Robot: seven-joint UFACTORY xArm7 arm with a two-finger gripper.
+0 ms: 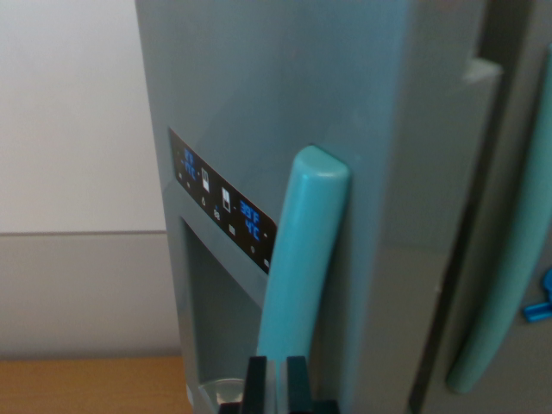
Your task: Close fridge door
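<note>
The grey fridge door (285, 95) fills the middle of the wrist view, swung out from the neighbouring door (509, 129) at the wrist view's right. A teal handle (302, 259) runs down its front, beside a dark display panel (220, 200) above a dispenser recess (216, 310). The gripper (276, 379) is seen at the bottom edge, its black fingers (255, 379) nearly together at the handle's base; a grip cannot be told. A second teal handle (509, 259) is seen on the neighbouring door.

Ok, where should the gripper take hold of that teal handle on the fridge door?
Take the teal handle on its long, straight shaft below the rounded top, coming head-on from the front. It stands proud of the door, so fingers can likely close across it. The gripper sits at its base.
</note>
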